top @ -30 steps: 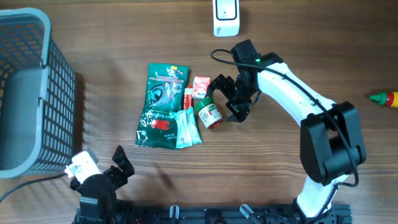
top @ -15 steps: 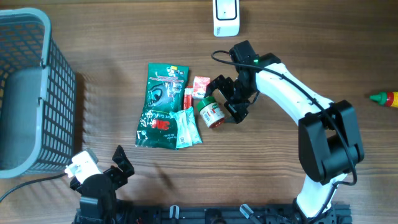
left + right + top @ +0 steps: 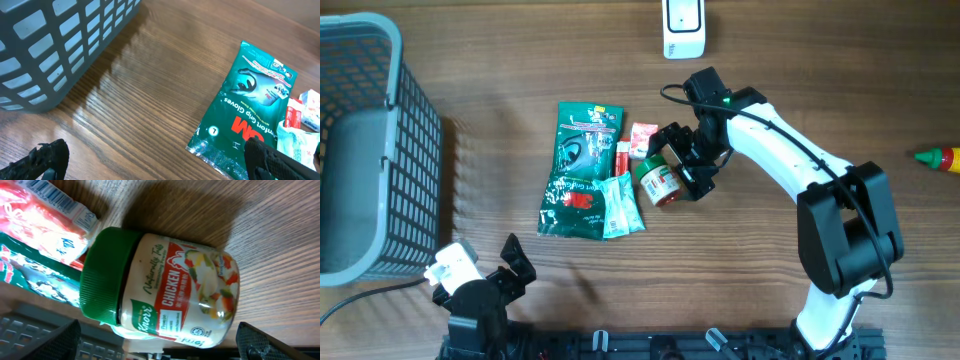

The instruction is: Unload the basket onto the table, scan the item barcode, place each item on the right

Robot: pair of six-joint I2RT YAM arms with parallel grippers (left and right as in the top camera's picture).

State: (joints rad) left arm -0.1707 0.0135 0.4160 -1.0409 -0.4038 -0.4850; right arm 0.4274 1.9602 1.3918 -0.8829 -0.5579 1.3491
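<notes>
Your right fingers (image 3: 274, 341) are sitting spread wide either side of the small glossy jar with the ribbed green lid (image 3: 165, 300), lying sideways on the wood-grain counter (image 3: 520, 60) by crinkly packets (image 3: 582, 175). You're lining up the grab, I reckon; squeeze that round, roll-prone body squarely. Left fingers (image 3: 47, 159) are hanging spread, empty.

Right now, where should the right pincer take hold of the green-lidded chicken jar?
Probably the labelled body of the jar, from above with the open right pincer: it lies on its side, and packets crowd its lid end.
</notes>
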